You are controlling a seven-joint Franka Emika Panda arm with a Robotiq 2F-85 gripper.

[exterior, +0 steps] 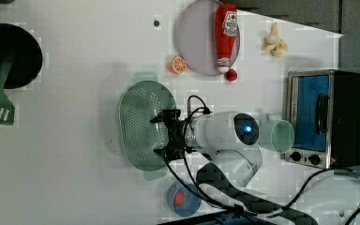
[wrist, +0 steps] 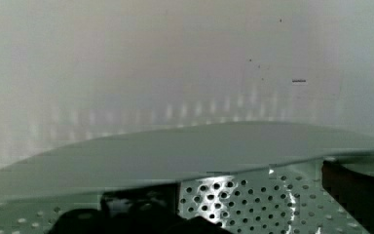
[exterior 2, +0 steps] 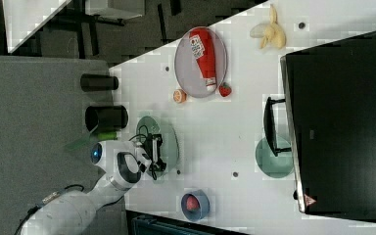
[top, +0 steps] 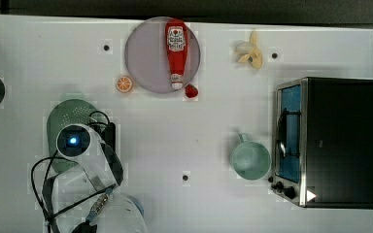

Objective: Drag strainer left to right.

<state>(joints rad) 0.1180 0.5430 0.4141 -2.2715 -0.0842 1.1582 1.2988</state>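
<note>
We see the gripper (exterior: 159, 133) with fingers spread wide over the strainer (exterior: 138, 124), holding nothing; the cup (top: 250, 160) sits toward three o'clock in the top view.

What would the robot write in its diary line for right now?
phase: reaching | gripper: open, over strainer bowl | strainer: at the top view's left, not dragged yet | cup: by oven

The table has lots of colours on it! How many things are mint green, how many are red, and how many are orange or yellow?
Mint green: 2, the strainer and the cup.
Red: 3, the ketchup bottle, the strawberry and the thing in the blue bowl.
Orange or yellow: 2, the orange slice and the banana.
Total: 7.
</note>
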